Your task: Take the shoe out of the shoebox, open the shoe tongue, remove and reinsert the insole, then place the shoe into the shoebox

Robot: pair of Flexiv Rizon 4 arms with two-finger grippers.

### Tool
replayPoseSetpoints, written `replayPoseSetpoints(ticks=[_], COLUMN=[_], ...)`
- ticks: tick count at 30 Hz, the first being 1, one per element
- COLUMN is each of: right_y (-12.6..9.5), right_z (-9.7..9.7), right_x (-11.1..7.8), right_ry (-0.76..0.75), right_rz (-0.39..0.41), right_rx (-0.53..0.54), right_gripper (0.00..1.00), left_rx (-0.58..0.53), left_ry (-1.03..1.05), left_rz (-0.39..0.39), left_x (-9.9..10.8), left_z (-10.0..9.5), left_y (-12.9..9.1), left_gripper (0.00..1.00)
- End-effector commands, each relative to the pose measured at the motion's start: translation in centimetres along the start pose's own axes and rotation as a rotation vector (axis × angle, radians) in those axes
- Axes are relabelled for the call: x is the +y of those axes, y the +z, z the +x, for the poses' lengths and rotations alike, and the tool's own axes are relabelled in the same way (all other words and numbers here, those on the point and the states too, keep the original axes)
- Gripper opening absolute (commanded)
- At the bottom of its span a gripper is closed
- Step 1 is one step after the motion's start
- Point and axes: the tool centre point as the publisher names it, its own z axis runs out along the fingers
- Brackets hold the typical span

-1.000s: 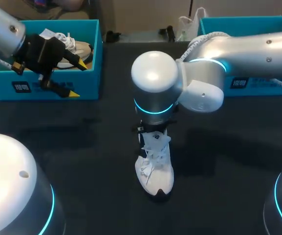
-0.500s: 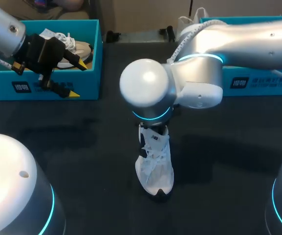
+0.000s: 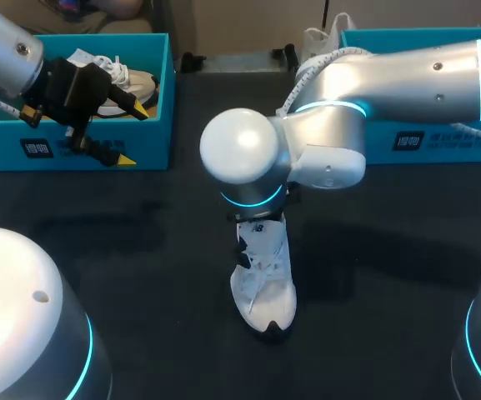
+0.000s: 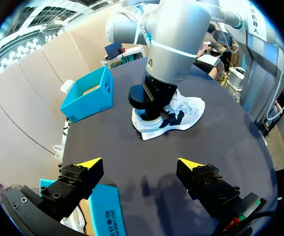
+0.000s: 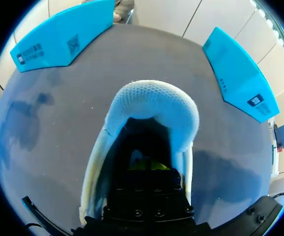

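Both wrist views show our right gripper (image 5: 149, 166) down inside the shoe (image 5: 154, 101); we cannot tell its grip. The head view shows the shoe mid-table and our left gripper (image 3: 132, 133) spread wide, empty, at the shoebox (image 3: 152, 142), whose label is illegible.

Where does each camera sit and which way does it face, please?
Head view: fixed above and behind, looking down on the table; both arms enter, right arm over the shoe.
Left wrist view: on the left wrist, looking across at that shoe past its open left end effector.
Right wrist view: on the right wrist, looking down into the shoe, right end effector inside.
Shared: all show the shoe.
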Motion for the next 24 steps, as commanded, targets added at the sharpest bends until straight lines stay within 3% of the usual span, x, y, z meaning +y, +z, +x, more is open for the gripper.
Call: replayPoseSetpoints(ticks=[1, 6, 15, 20, 24], right_y=[1.4, 1.0, 0.8, 0.3, -1.1], right_z=[0.7, 1.7, 3.4, 3.5, 1.9], right_x=[0.1, 0.0, 0.3, 0.6, 0.9], right_ry=[-0.029, -0.061, -0.109, -0.139, -0.115], right_rz=[0.027, 0.042, 0.037, 0.038, 0.03], right_rx=[0.088, 0.212, 0.303, 0.278, 0.186], right_gripper=[0.0, 0.0, 0.0, 0.0, 0.0], left_rx=[0.001, 0.001, 0.001, 0.001, 0.001], left_ry=[0.0, 0.0, 0.0, 0.0, 0.0], left_rz=[-0.004, -0.004, -0.004, -0.004, -0.004], left_x=[0.0, 0.0, 0.0, 0.0, 0.0], left_z=[0.0, 0.0, 0.0, 0.0, 0.0], left_y=[0.0, 0.0, 0.0, 0.0, 0.0], left_gripper=[1.0, 1.0, 1.0, 1.0, 1.0])
